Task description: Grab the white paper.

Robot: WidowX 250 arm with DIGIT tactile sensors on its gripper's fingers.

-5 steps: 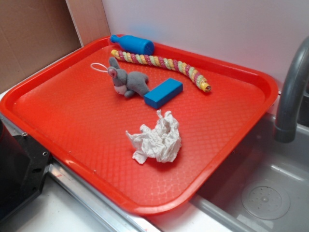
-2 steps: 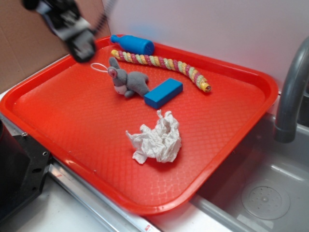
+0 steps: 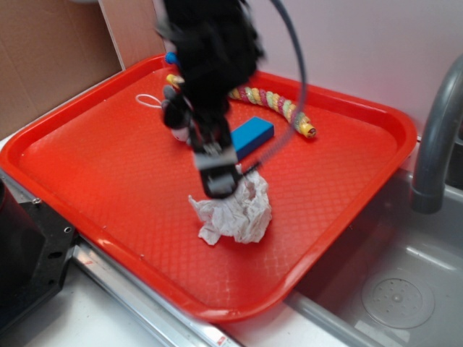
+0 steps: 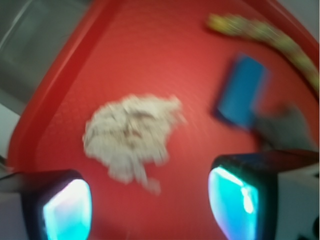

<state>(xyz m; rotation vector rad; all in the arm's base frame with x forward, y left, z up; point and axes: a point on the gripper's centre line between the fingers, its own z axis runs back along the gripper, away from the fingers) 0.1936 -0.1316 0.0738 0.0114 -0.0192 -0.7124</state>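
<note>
Tool (image 3: 221,181) spread wide, pads (image 4: 65,210) apart and empty, poised just above white paper (image 3: 235,210) for straddling. Paper loose on red tray (image 3: 87,166), front-centre; blue block (image 3: 246,137) near, worth avoiding. Motion-blurred.

The wrist view is blurred. The white paper (image 4: 132,135) lies as a crumpled wad on the red tray (image 4: 165,60), with a ragged tail trailing off its lower edge. The gripper (image 4: 150,207) shows two fingertips (image 4: 65,210) glowing cyan at the bottom of the frame, set wide apart, below the paper and clear of it. Right of the paper lies a blue block (image 4: 242,90). Beyond the block, a yellow-green rope toy (image 4: 260,32) runs along the tray's far side, and a grey shape (image 4: 287,127) sits just beside the block's lower right.
</note>
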